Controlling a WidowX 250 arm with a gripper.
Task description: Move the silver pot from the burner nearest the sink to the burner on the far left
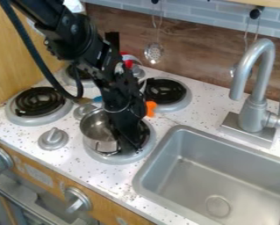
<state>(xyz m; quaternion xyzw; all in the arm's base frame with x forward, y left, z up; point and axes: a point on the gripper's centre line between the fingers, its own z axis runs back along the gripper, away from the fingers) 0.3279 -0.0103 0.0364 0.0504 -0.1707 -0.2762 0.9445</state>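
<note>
Toy kitchen, seen from above: the fixed cam. sits high on the front side of the sink (217,205), looking down at a slant across the tabletop (98,176) to the tiled backsplash (195,15) behind the sink. Angle's approx. diagonal, w/ the wooden front panel (109,206) running obliquely beside the sink. Dist. is close: the frame edge crops the sink, though the view also takes in the stove burners (39,102) beside it & the faucet (253,110) behind it.

Toy kitchen: stove burners (41,102), metal sink (219,176), faucet (256,110), oven knobs (77,200), tiled backsplash (195,16).
</note>
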